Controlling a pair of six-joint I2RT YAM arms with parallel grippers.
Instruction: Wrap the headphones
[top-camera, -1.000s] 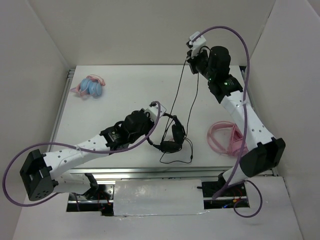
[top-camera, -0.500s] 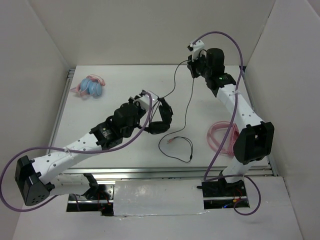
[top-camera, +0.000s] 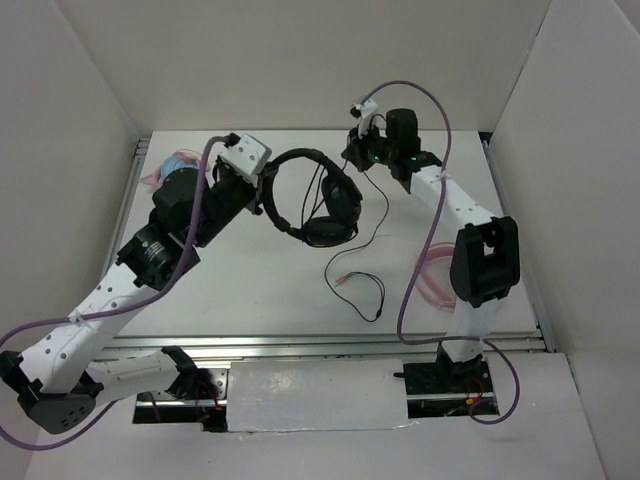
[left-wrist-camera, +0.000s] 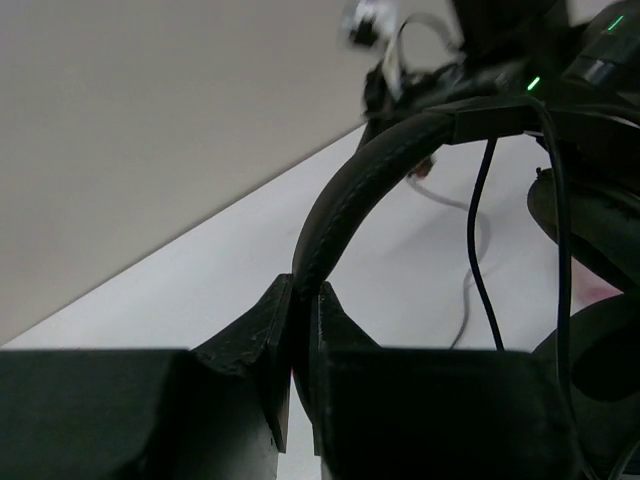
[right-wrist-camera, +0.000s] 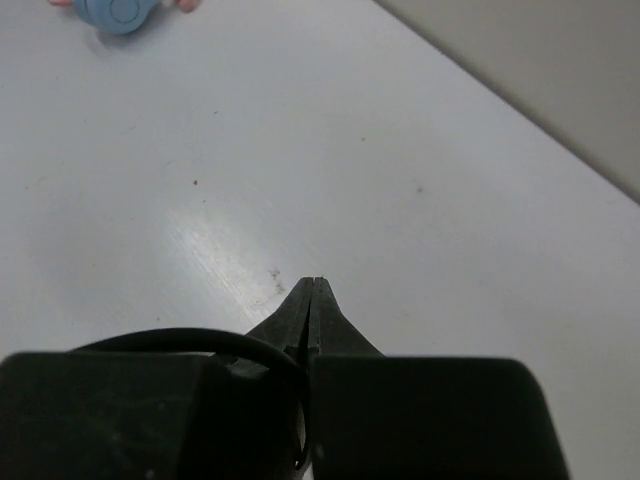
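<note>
Left tool (left-wrist-camera: 302, 300) clamped on headband of black headphones (top-camera: 338, 197), held up over bench (top-camera: 250, 290) (earcups hanging). Right tool (top-camera: 355, 150) pinched tight on cable (left-wrist-camera: 474, 250); plug end lies on bench.

Light: bright, even and diffuse, falling from above the tabletop (top-camera: 260, 290); only faint, soft shadows are forming on it.
Glare: a pale sheen is streaking the tabletop in the right wrist view.
Focus: the other arm is blurring behind the headphones (left-wrist-camera: 340, 190) in the left wrist view; the overhead view is rendering sharp.
</note>
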